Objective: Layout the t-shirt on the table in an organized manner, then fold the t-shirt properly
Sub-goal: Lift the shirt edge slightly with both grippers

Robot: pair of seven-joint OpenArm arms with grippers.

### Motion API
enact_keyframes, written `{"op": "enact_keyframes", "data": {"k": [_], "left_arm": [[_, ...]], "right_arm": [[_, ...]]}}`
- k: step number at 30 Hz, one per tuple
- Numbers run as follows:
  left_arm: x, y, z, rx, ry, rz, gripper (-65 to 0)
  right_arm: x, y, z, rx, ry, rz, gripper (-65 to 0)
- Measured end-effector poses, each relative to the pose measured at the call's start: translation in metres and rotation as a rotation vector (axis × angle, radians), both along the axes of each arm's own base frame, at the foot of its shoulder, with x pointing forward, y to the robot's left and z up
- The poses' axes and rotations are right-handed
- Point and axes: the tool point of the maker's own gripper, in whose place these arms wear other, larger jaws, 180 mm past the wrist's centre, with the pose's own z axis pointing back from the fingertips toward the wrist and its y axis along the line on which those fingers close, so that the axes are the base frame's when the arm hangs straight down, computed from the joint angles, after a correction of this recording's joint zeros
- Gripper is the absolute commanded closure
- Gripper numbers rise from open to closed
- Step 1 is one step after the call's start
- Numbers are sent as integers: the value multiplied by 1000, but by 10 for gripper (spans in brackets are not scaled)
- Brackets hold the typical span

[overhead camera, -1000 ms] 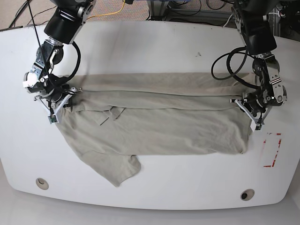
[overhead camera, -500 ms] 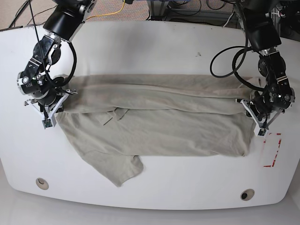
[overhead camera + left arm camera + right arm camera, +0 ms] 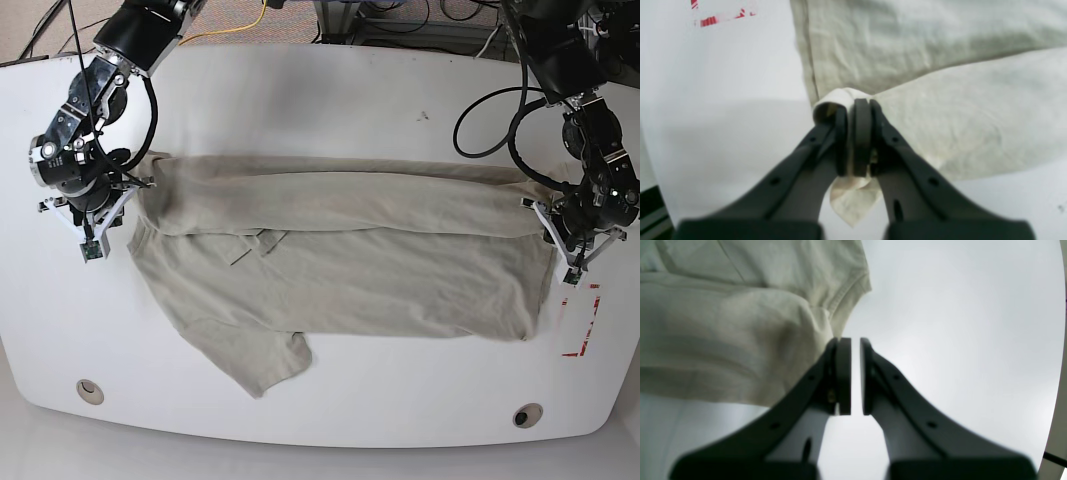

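A thin yellow cable curved across speckled brown carpet at about 12 o'clock in the base view, just left of centre. At 11 o'clock, loose black cables trailed over the same carpet toward the frame's corner. A grey metal equipment frame stood near 12 o'clock, and just beside it, toward 1 o'clock, lay a tangle of black cords. A pale grey strip of floor ran along 6 o'clock. In the left wrist view, a blurred dark striped object sat at 8 o'clock, too indistinct to identify.
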Motion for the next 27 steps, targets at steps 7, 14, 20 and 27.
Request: {"op": "enact_keyframes", "data": {"k": [7, 14, 20, 27], "left_arm": [[-9, 2, -6, 17, 27, -18, 0], [-7, 3, -5, 18, 23, -20, 0], [-7, 2, -5, 17, 23, -20, 0], [-7, 2, -5, 17, 23, -20, 0]], "right_arm": [[1, 7, -11, 37, 19, -3, -222], [13, 19, -24, 110, 11, 7, -515], [19, 29, -41, 176, -1, 10, -523], [19, 41, -74, 269, 78, 4, -409]]}}
